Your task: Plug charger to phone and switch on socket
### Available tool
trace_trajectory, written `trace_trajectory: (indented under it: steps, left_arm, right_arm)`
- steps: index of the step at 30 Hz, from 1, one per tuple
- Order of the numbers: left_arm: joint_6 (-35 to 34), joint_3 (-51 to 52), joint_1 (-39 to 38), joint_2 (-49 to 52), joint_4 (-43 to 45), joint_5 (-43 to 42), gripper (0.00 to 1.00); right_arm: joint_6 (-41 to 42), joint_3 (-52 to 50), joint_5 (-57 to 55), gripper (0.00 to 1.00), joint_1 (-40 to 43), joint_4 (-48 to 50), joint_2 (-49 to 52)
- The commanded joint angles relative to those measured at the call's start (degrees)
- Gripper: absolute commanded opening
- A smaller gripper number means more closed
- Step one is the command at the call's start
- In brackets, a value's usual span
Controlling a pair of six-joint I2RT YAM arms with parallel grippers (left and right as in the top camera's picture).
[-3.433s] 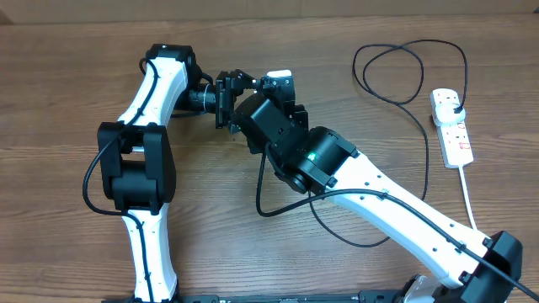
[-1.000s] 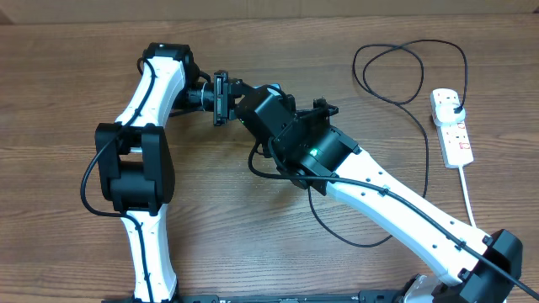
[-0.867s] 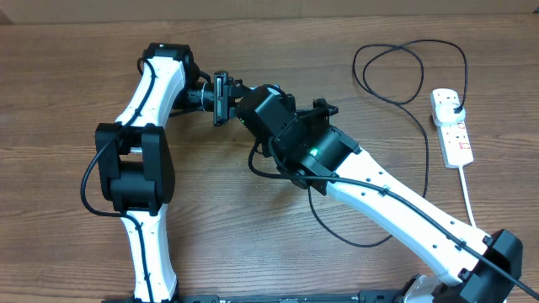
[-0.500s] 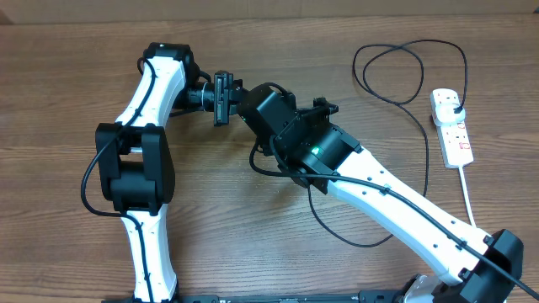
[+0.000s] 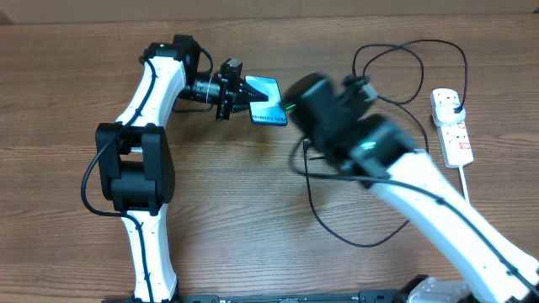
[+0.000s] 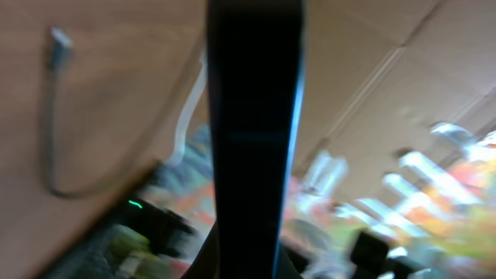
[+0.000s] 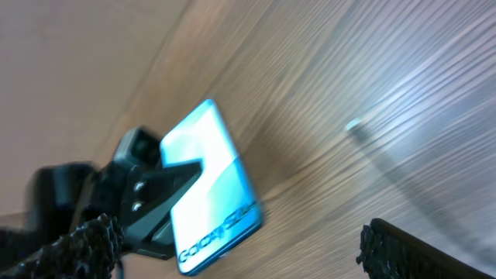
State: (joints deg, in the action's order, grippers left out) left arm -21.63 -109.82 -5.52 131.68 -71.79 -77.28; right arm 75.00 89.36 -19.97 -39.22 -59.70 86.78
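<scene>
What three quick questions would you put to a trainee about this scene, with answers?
1. True or false: the left fingers are shut on the phone.
2. Where does the socket lie in the overhead view? A) near the right edge B) at the far left C) in the middle
3. Fill the gap: the charger's connector tip lies loose on the ____, apart from the phone.
Key: 1 true; 2 A; 3 table.
</scene>
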Motion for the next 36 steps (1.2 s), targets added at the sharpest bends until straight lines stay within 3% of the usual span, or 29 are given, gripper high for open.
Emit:
trace_trajectory:
  steps: [1, 3, 6, 15, 23, 27, 32, 36]
  left_arm:
    - [15.9, -1.0, 0.5, -2.5, 1.5, 3.2, 0.04]
    - [19.8, -1.0, 0.7, -2.5, 0.9, 4.0, 0.04]
    - [20.6, -1.2, 1.5, -3.6, 1.4, 7.1, 0.04]
    - [19.7, -3.3, 6.4, -11.5, -0.5, 27.5, 0.04]
    - [19.7, -3.3, 7.5, -12.0, -3.3, 37.0, 0.04]
    - [19.3, -3.3, 7.4, -12.0, -3.2, 36.8, 0.04]
    - [19.3, -3.3, 7.4, -12.0, -3.4, 36.8, 0.04]
    - [19.3, -3.3, 7.4, -12.0, -3.4, 36.8, 0.04]
  right_arm:
    - [-27.2, 0.9, 11.7, 1.0, 7.7, -4.0, -1.4]
    - [-32.1, 0.7, 14.1, 1.0, 11.1, -8.0, -0.3]
    - [-32.3, 0.7, 13.4, 1.0, 13.1, -10.6, 1.8]
    - [-42.9, 0.6, 14.5, 1.0, 11.5, -9.3, 16.2]
    - [-44.4, 0.6, 14.6, 0.63, 11.3, -2.6, 25.7]
    - [-52.9, 0.6, 15.3, 0.63, 10.0, 0.7, 29.9]
    - [-53.0, 0.6, 15.0, 0.61, 10.5, 1.7, 34.1]
    - [-53.0, 0.6, 15.2, 0.53, 11.1, 2.0, 34.9]
